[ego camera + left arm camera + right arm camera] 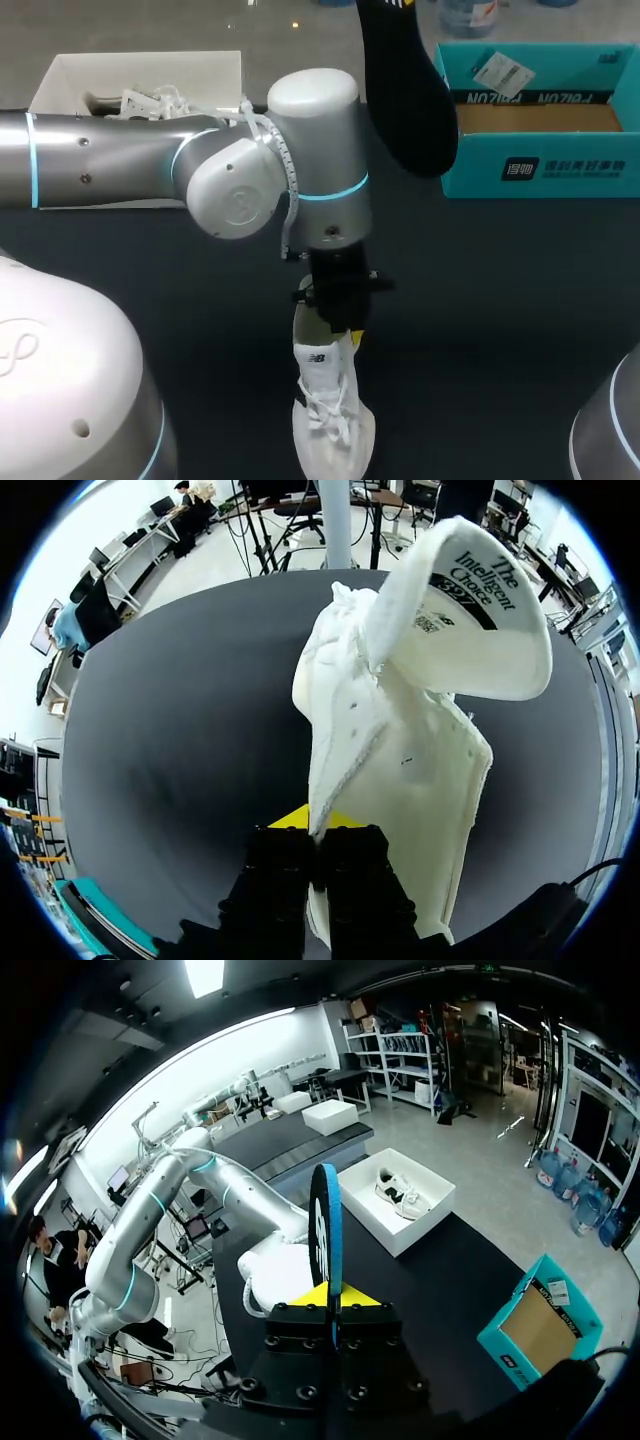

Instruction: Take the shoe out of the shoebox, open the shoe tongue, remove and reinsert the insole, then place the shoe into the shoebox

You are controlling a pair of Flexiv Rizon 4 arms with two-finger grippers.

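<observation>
A white shoe [328, 405] stands on the dark table, toe toward the front edge. My left gripper [338, 322] comes down from above and is shut on the rim of its opening. In the left wrist view the gripper [316, 842] pinches the shoe [400, 770] wall, and the tongue [470, 630] is folded outward. The insole [405, 90], black on one face, hangs in the air above the table's back. My right gripper [331, 1305] is shut on the insole [325, 1225], which shows edge-on ahead of it; the gripper itself is outside the head view.
A white box [215, 70] holding another white shoe [150, 100] sits at the back left, partly behind my left arm [250, 170]. The open teal shoebox [540, 170] stands at the back right with a paper tag inside. Dark tabletop lies around the shoe.
</observation>
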